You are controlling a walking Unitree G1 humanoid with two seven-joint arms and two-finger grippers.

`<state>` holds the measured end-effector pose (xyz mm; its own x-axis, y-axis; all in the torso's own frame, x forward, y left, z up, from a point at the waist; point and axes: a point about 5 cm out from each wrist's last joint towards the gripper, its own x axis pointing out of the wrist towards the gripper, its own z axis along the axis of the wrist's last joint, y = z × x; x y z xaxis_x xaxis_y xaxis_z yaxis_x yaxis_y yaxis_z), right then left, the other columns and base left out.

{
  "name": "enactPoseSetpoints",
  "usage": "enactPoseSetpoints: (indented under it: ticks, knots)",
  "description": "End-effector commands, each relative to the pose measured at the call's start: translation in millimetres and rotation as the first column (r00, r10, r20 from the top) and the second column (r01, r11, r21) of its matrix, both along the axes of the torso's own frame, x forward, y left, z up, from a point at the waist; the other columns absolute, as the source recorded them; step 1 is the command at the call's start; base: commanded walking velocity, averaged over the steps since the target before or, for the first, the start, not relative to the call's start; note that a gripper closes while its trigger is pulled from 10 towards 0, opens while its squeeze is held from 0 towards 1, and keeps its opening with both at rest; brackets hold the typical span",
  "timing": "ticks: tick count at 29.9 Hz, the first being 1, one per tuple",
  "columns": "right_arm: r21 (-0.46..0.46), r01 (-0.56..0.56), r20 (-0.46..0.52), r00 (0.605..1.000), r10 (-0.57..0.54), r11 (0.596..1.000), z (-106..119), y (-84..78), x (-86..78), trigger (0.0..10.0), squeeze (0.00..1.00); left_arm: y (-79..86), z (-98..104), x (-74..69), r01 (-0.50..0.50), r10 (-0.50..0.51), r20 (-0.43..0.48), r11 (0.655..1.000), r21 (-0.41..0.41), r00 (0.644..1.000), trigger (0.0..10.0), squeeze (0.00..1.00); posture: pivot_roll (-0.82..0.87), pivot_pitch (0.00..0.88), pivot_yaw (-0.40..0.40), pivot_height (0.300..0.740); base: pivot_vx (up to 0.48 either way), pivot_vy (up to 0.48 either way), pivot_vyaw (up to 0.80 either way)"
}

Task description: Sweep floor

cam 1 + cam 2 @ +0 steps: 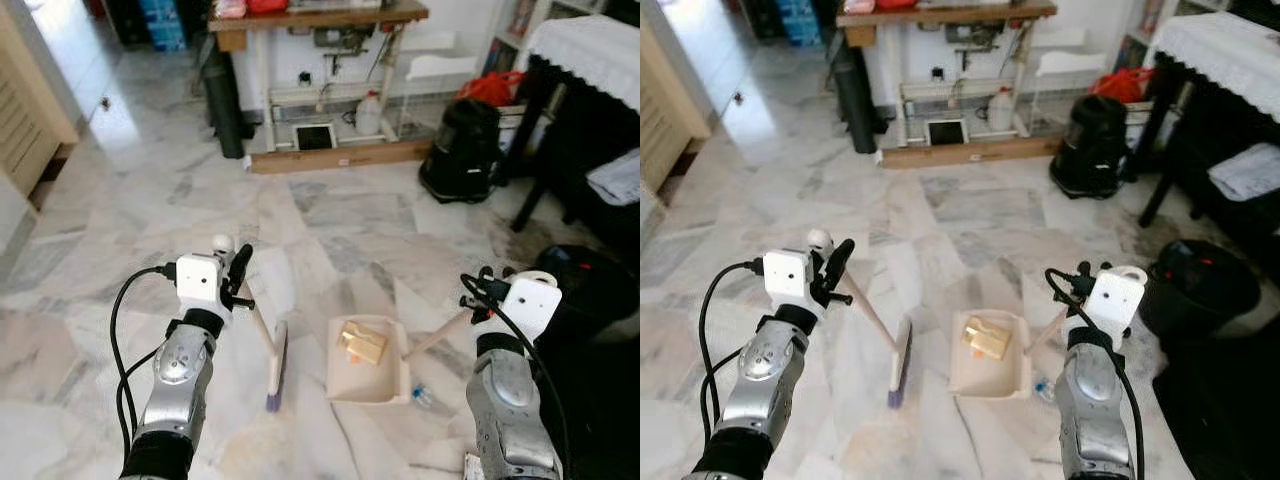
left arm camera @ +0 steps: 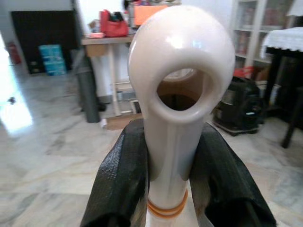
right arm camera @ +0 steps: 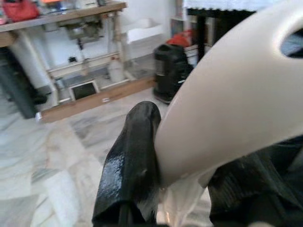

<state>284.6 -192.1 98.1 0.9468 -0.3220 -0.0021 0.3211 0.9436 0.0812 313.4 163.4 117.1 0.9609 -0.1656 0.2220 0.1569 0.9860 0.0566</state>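
Two grippers each held a tool over the marble floor (image 1: 330, 215). Left gripper (image 1: 238, 277) had its jaws clamped on the broom (image 1: 277, 367) handle, the brush head resting just left of the dustpan (image 1: 368, 385). Right gripper (image 1: 478, 297) had its jaws closed on the dustpan handle. Yellow scraps (image 1: 362, 343) lay inside the dustpan.

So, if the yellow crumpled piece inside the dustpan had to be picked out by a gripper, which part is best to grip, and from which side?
Probably from straight above, pinching across the narrow width of the yellow crumpled piece. It lies flat inside the dustpan, whose raised walls block a sideways approach. Both grippers are occupied: the left gripper holds the broom handle, the right gripper the dustpan handle.
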Motion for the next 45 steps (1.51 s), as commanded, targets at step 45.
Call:
enactPoseSetpoints:
  ticks: [45]
  knots:
    - [0.016, -0.038, 0.117, 0.993, 0.036, 0.999, 29, 2.0, 9.1, 10.0, 0.00, 18.5, 13, -3.6, -0.075, 0.073, 0.028, 0.995, 0.071, 0.997, 10.0, 0.00, -0.10, 0.000, 0.015, 0.740, 0.000, 0.000, 0.80]
